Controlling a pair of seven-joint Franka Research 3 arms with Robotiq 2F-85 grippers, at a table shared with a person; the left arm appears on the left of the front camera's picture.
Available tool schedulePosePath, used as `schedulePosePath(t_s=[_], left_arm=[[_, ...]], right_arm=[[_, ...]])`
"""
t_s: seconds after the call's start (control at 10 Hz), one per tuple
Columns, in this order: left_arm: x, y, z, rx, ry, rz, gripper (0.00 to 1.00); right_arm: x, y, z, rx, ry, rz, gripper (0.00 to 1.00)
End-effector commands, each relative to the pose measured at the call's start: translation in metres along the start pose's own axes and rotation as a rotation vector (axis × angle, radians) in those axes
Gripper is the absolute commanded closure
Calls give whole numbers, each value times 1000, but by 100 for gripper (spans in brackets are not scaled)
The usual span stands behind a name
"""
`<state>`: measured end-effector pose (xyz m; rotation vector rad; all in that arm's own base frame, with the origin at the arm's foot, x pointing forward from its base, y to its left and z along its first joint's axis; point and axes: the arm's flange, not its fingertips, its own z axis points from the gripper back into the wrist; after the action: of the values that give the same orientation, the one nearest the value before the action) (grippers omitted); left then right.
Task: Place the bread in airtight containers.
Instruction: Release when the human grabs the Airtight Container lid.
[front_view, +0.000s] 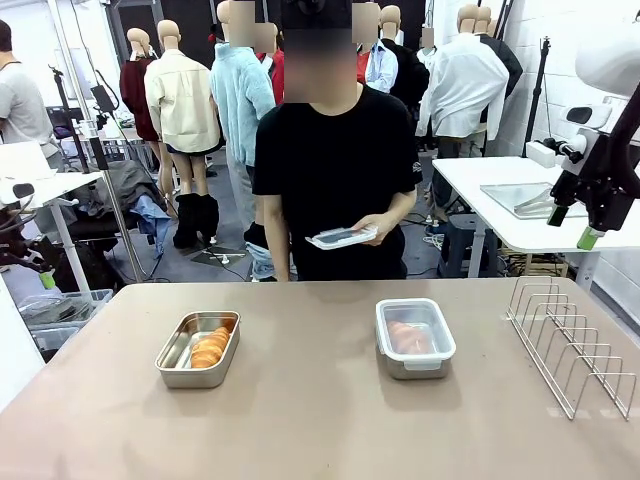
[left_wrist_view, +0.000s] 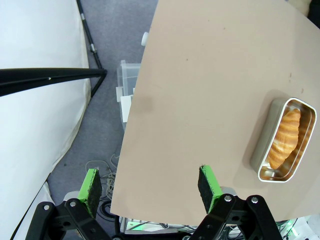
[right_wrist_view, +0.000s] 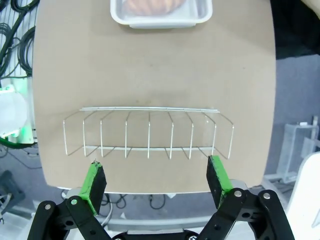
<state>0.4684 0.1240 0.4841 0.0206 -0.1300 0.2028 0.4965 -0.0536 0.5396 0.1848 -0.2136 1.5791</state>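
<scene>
- On the table, the lidded steel pan (front_view: 415, 338) at 3 o'clock already has its croissant inside.
- Open pan (front_view: 198, 349) at 9 holds the second croissant (front_view: 210, 348); the person has its clear lid (front_view: 341, 237).
- Left gripper (left_wrist_view: 150, 187) and right gripper (right_wrist_view: 156, 180) both wide, empty.

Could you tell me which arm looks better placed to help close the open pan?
Probably the left: its open gripper looks down near the uncovered pan; the right gripper hangs over the wire rack.
</scene>
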Motion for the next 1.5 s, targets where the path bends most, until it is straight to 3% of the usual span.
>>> schedulePosePath(t_s=[0.0, 1.4], left_arm=[[0, 1, 0, -1, -2, 3, 0], [0, 1, 0, -1, -2, 3, 0]], right_arm=[[1, 1, 1, 8, 10, 14, 0], [1, 1, 1, 8, 10, 14, 0]])
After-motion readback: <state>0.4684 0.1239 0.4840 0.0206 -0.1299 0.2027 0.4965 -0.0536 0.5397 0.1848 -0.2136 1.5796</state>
